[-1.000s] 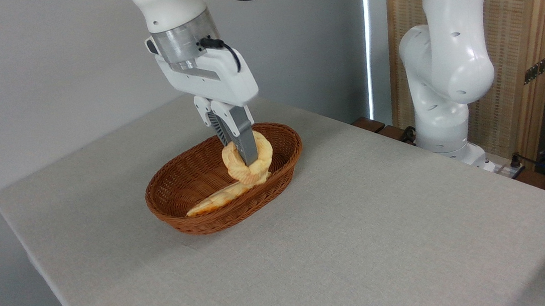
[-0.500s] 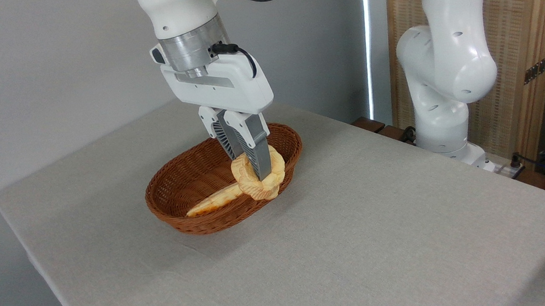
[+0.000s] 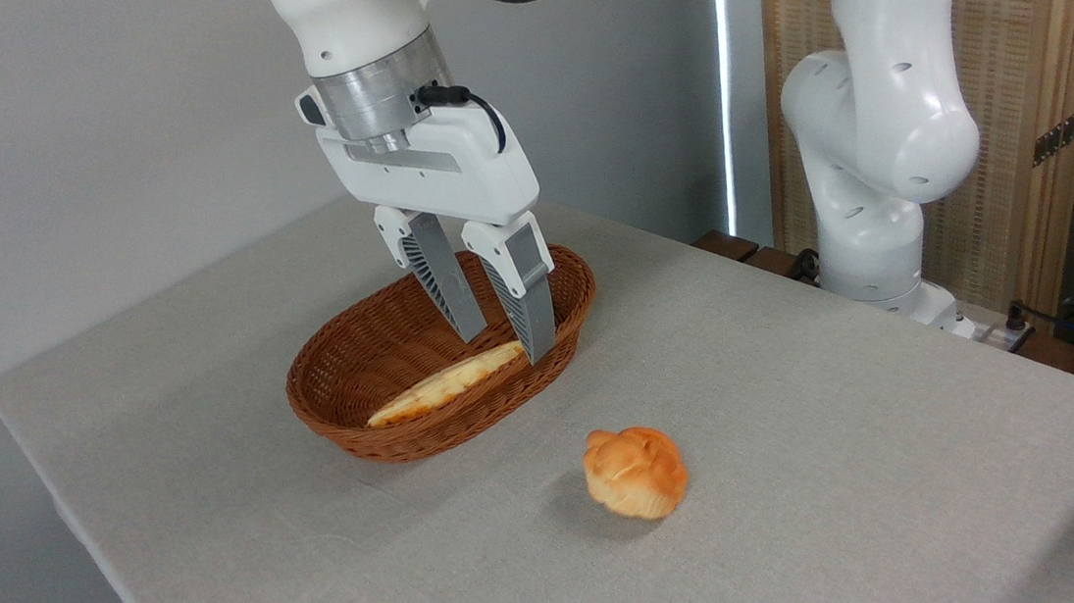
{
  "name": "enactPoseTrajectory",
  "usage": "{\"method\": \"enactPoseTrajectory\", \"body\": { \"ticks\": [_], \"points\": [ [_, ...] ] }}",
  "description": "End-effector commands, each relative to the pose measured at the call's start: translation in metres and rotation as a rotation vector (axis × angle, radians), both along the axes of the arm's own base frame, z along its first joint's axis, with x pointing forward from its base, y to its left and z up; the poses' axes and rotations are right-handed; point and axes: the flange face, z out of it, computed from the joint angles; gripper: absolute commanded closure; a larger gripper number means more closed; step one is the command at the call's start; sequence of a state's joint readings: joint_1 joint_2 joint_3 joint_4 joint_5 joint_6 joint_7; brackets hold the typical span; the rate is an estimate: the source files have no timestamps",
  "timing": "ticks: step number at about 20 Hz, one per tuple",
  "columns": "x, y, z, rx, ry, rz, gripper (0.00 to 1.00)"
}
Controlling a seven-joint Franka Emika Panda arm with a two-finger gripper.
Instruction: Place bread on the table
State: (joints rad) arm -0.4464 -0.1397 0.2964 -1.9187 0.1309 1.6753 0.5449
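We see the hand (image 3: 504, 342) spread and empty above the wicker basket (image 3: 359, 397), while the bun (image 3: 634, 472) rests on the surface (image 3: 810, 472) nearby.

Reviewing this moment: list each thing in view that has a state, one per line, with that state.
Two-finger gripper: open, empty, hanging over the basket.
Small round golden-orange bread bun: lying free on the cloth, outside the basket.
Long flat pale-yellow bread piece: lying inside the basket.
Brown oval wicker basket: upright, holding only the long piece.
Grey-beige cloth-covered table: bearing the basket and bun.
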Motion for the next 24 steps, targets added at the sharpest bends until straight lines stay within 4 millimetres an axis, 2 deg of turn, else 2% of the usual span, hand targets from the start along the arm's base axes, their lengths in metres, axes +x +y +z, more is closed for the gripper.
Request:
{"method": "enactPoseTrajectory", "body": {
  "ticks": [1,4,7,12,13,15,17,19,24],
  "points": [
    [0.001,0.003,0.005,0.011,-0.018,-0.006,0.0],
    [0.001,0.003,0.006,0.008,-0.022,-0.006,0.0],
    [0.004,0.002,0.022,-0.032,-0.052,0.005,0.0],
    [0.012,-0.001,0.061,-0.095,-0.131,0.02,0.0],
    [0.015,0.0,0.059,-0.092,-0.131,0.021,0.0],
    [0.02,0.016,0.057,-0.109,-0.141,0.057,0.0],
    [0.02,0.017,0.06,-0.149,-0.142,0.063,0.0],
    [0.021,0.032,0.058,-0.173,-0.137,0.049,0.0],
    [0.021,0.032,0.059,-0.199,-0.137,-0.013,0.0]
  ]
}}
